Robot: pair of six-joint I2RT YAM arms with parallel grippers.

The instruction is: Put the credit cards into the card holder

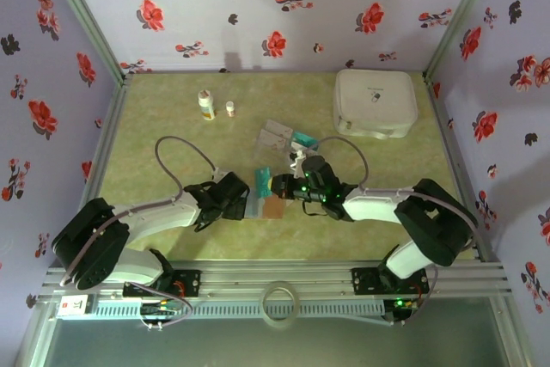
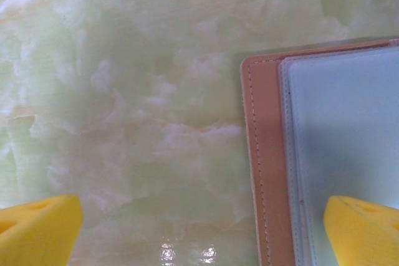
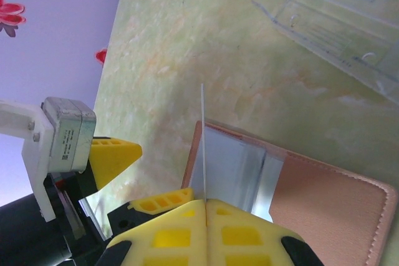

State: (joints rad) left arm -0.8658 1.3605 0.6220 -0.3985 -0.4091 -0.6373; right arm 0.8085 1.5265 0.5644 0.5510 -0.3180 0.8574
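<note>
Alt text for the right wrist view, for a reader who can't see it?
The yellow right end effector, shut, pinches a thin credit card seen edge-on, held upright at the edge of the open pinkish-brown card holder with its clear inner sleeve. A clear plastic tray lies beyond on the green marbled table.

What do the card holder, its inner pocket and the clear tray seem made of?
The card holder looks like leather or imitation: matte pinkish-brown, stitched along the edge. Its inner pocket seems thin plastic film, pale, translucent, faintly glossy. The tray is probably rigid clear plastic: see-through, with moulded ridges. The credit card in the right claw shows edge-on only: very thin, material unclear.
</note>
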